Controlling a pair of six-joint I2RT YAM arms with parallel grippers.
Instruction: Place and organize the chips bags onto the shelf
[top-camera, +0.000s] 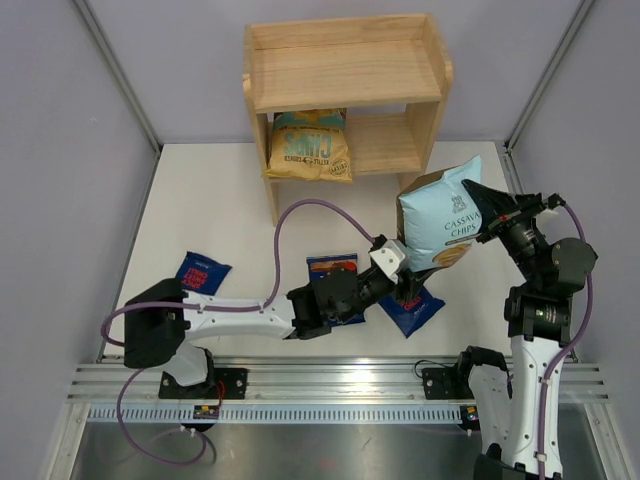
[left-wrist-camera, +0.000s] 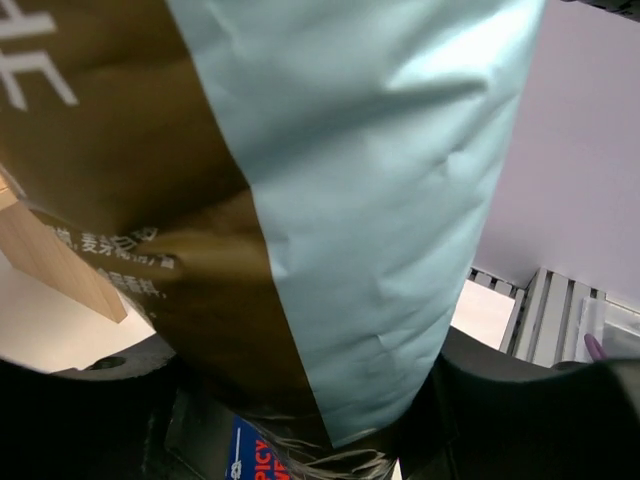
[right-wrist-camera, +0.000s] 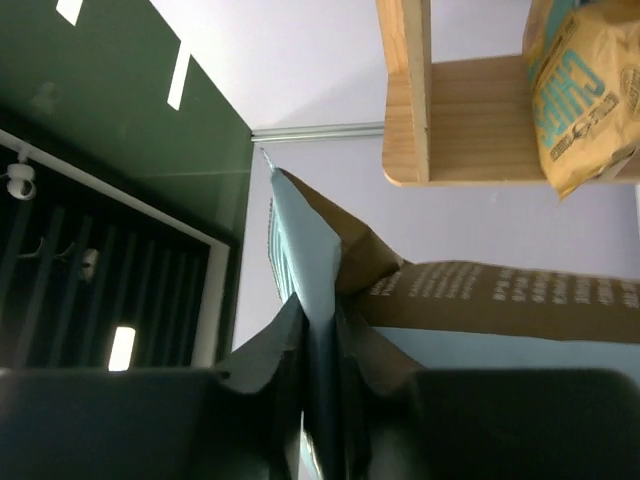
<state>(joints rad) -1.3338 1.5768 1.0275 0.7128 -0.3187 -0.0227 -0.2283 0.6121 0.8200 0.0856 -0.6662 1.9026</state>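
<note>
Pinching the Cassava bag (top-camera: 440, 212) by its right side edge, near the top corner, the right gripper (top-camera: 480, 212) has its fingers pressed together on the foil. The bag hangs clear of the table (top-camera: 220, 200), in front of the shelf (top-camera: 340, 75) and off its right end. We judge that this edge is chosen because it is the one thin, stiff strip on a puffed, slippery pouch.

The left gripper (top-camera: 413, 278) sits at the bag's lower end, with one finger on each side of the brown base. We cannot tell whether these fingers press the foil or merely flank it. We read this placement as bottom support, so that the bag can be steered upright onto a tier.

The bag is crinkly foil, pale blue with an olive-brown panel, and creased along its face. The shelf is light plain wood: two tiers, solid side panels, low back rail. A tan bag (top-camera: 310, 145) leans at the left of the lower tier. Three small blue bags (top-camera: 203, 271) lie flat on the table, not yet shelved, one directly beneath the left gripper.
</note>
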